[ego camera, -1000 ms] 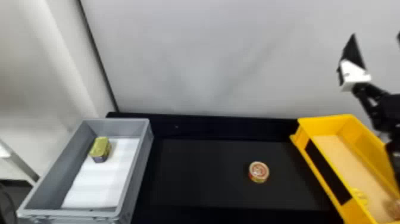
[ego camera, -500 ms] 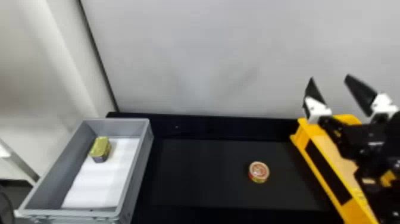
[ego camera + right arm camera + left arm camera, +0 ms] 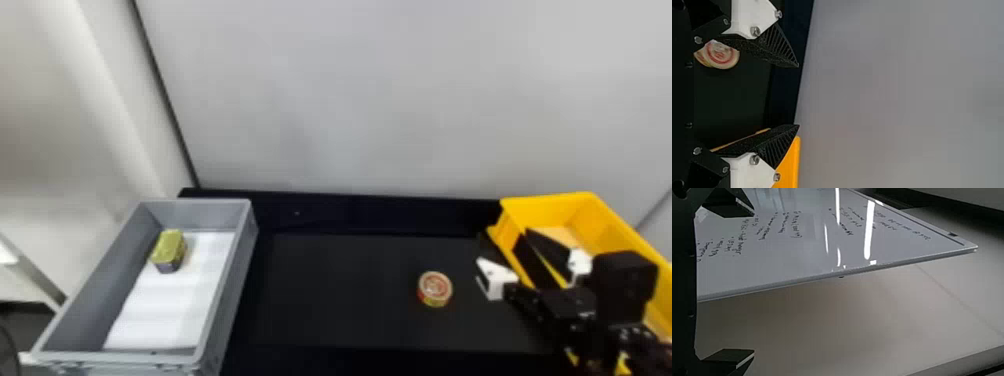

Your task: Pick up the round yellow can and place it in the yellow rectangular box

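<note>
Round yellow can (image 3: 435, 289): lying flat on the black desk (image 3: 350, 315), between the two boxes, much nearer the yellow one; in the same spot as in both earlier frames.
Right tool (image 3: 504, 232): reaching in from the right, now lower in the head view and closer to the can than half a second ago; fingers well apart, can off to the left of them, not touching.
Yellow rectangular box (image 3: 555, 200): standing at the right end, unmoved, partly hidden behind the right arm.
Grey box (image 3: 250, 220): standing at the left end, lined with a white sheet (image 3: 162, 315); unchanged.
Gold-topped can (image 3: 169, 247): sitting upright inside the grey box, toward the far end; same as before.
Left tool (image 3: 754, 283): held open before a whiteboard (image 3: 789, 262) with handwriting, seen in the left wrist view.
</note>
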`<state>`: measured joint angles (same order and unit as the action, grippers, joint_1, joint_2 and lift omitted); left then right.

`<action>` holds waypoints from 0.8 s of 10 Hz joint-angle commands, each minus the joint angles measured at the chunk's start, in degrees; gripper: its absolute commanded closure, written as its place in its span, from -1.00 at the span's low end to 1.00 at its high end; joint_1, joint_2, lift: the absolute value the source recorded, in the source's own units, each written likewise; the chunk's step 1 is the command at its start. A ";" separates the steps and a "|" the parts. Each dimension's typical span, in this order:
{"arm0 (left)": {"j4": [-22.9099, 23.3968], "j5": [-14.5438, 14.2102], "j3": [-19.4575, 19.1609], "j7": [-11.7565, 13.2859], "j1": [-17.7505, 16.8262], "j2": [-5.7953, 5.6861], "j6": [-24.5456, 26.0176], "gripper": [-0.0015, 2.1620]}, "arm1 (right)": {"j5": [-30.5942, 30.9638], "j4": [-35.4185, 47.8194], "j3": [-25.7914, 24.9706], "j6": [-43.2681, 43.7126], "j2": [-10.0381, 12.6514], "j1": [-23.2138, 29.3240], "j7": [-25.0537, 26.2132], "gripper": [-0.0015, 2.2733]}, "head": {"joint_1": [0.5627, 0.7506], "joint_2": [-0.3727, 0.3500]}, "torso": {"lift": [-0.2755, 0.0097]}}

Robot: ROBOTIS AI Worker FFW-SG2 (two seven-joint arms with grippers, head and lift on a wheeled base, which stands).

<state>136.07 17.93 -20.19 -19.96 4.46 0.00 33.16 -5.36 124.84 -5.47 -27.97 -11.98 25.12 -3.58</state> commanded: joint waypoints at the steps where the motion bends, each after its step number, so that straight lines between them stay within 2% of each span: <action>1: -0.01 0.00 -0.03 0.00 0.02 0.15 0.08 -0.97 | 0.26 -0.39 0.99 -3.86 0.38 0.20 -1.34 -0.71 | 0.39 0.07 | 0.46; 3: -0.01 0.00 -0.21 0.18 0.02 0.15 0.08 -0.97 | -0.18 0.05 1.78 -7.64 0.38 0.20 -1.61 -0.71 | 0.39 0.07 | 0.46; 6: -0.01 -0.18 -0.56 0.27 0.02 0.15 0.17 -0.97 | -0.80 -2.85 0.64 -14.76 0.29 0.11 -4.68 -0.72 | 0.39 0.07 | 0.46; 8: -0.01 -0.18 -0.74 0.44 0.02 0.15 0.17 -0.97 | -0.80 -5.22 0.73 -15.99 0.38 0.29 -5.30 -0.89 | 0.39 0.07 | 0.46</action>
<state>136.06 17.79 -20.81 -19.55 4.47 0.00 33.33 -6.17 121.29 -4.74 -43.21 -11.63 25.27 -8.64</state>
